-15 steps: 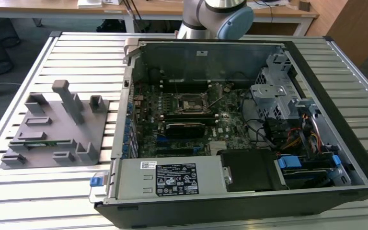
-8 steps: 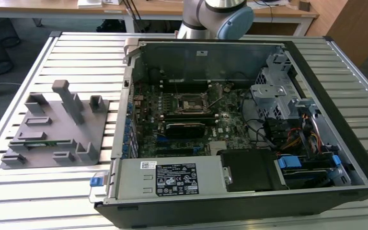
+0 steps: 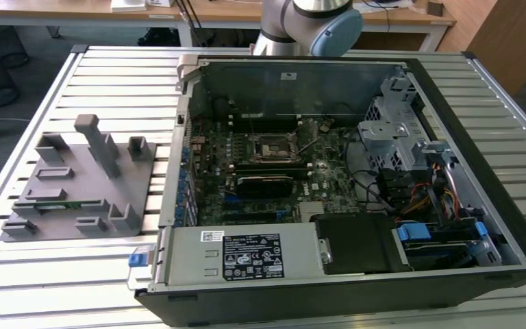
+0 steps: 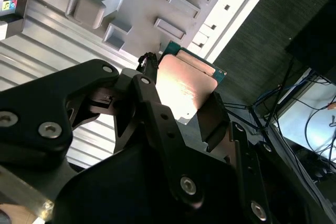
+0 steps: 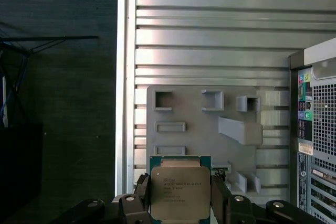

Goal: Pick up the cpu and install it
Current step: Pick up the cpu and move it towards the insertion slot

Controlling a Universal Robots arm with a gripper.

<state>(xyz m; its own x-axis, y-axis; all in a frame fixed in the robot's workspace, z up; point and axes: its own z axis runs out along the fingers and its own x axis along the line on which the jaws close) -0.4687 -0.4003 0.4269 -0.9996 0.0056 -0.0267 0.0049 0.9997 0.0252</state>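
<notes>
Grip: two fingers (image 5: 218, 199) clenched on opposite edges of one cpu (image 5: 180, 190), seen in both wrist views.
Chip: silvery top up, held above one grey tray (image 5: 199, 129), near its edge.
Desk: one slatted desk (image 3: 107, 75) carries the tray and one open computer case (image 3: 300, 86), side by side.
Board: one socket frame (image 3: 270, 147) inside the case, well apart from the tray.

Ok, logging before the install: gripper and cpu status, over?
Gripper shut on the cpu, jaws at its two edges. It hangs clear above the grey tray. Open computer case beside the tray; nothing seen between.
</notes>
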